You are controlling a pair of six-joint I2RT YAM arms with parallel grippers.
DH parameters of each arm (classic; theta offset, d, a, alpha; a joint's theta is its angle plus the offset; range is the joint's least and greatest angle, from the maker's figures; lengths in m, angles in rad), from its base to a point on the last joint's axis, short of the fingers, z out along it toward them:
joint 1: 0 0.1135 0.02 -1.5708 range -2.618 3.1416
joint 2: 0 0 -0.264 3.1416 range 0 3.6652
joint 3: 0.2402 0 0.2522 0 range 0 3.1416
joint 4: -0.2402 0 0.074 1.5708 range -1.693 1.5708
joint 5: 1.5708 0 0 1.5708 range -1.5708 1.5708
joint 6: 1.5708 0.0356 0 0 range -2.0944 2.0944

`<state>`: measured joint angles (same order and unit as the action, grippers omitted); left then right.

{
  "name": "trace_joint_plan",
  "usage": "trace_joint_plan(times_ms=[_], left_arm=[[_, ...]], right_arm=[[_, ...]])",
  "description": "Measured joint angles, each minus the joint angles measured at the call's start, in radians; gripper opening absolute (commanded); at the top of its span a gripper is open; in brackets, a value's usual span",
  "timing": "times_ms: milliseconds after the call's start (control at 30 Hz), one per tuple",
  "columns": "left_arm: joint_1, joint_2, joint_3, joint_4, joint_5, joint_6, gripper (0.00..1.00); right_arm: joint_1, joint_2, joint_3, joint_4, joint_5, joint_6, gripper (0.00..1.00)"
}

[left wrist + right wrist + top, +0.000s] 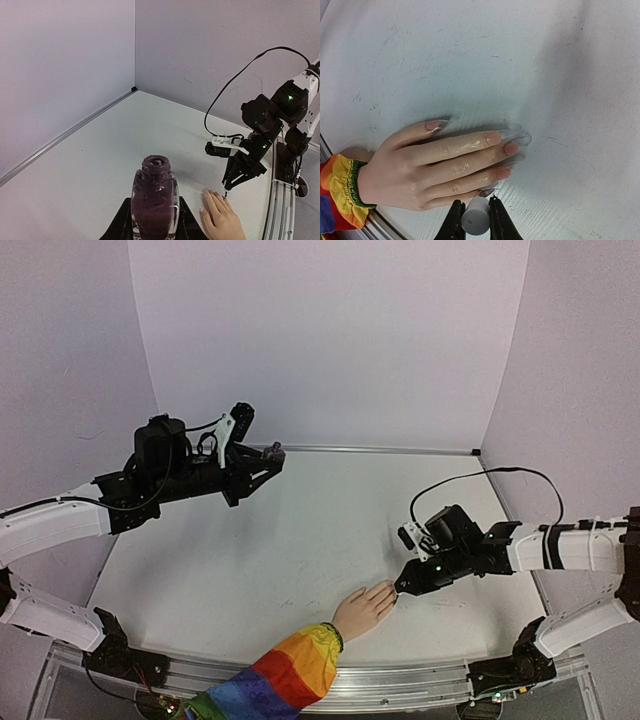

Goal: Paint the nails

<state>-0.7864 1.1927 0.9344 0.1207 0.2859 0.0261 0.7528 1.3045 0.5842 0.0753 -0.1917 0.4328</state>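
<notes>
Peach nails (510, 148) lie just beyond the right claw (474, 206), clamped on a white brush cap (475, 223); left claw (154, 226) grips the bottle (154, 197).

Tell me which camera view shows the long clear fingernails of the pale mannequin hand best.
The right wrist view: the long clear fingernails show close and separate. In the top external view the pale mannequin hand is too small to show nails. The left wrist view shows them only as tiny spots.

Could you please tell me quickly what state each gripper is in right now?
Left gripper: closed on the polish bottle.
Right gripper: closed on the brush cap, beside the mannequin hand.
</notes>
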Motion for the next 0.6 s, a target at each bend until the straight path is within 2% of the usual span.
trace_joint_plan(times_ms=[600], left_arm=[[0.000, 0.000, 0.000, 0.000, 0.000, 0.000, 0.00]], right_arm=[[0.004, 0.012, 0.000, 0.003, -0.003, -0.002, 0.00]])
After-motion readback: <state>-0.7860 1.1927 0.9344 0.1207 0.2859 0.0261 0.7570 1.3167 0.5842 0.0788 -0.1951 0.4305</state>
